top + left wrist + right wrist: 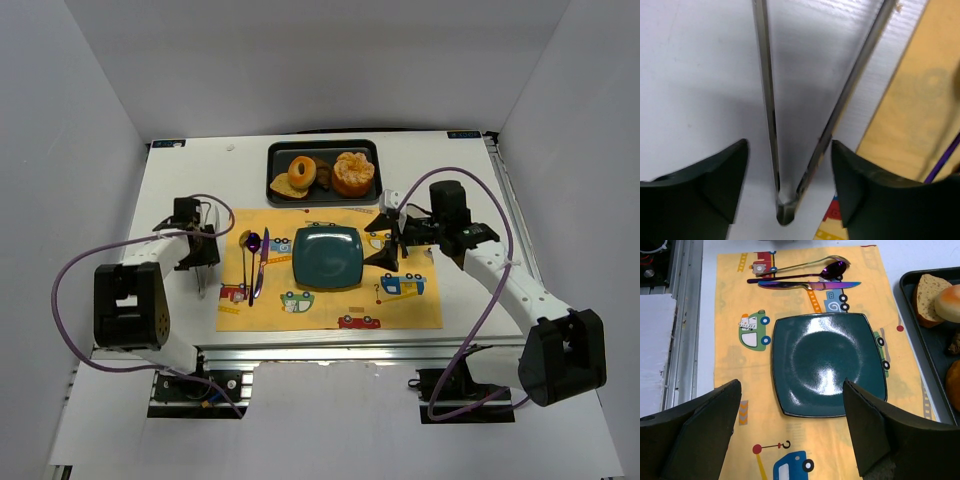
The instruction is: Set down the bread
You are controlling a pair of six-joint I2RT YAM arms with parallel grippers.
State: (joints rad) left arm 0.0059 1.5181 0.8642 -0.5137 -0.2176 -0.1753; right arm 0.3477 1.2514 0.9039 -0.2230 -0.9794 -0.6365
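Bun (354, 174) and doughnut (302, 172) sat in tray (322, 144), far centre. Right gripper (382, 242), jaws apart and empty, hung by plate (327, 256); bread lay just far-left of it. Left gripper (201, 260), jaws apart astride tongs (769, 125), was farther off.

Table (470, 180): white, flat, carries everything listed below.
Placemat (400, 310): yellow, printed with cartoon vehicles, lying flat on the table.
Plate (327, 257): dark teal, square with rounded corners, glossy, on the middle of the placemat.
Spoon (251, 245): purple iridescent bowl, on the mat left of the plate.
Knife (261, 265): iridescent, between spoon and plate, lying along the spoon.
Tongs (767, 100): bare metal, arms spread in a V, on the table just off the mat's left edge.
Tray (275, 160): black, at the far edge of the table beyond the mat.
Toast slice (287, 186): pale, in the tray's near left corner.
Croissant (323, 174): small, dark brown, mid-tray.
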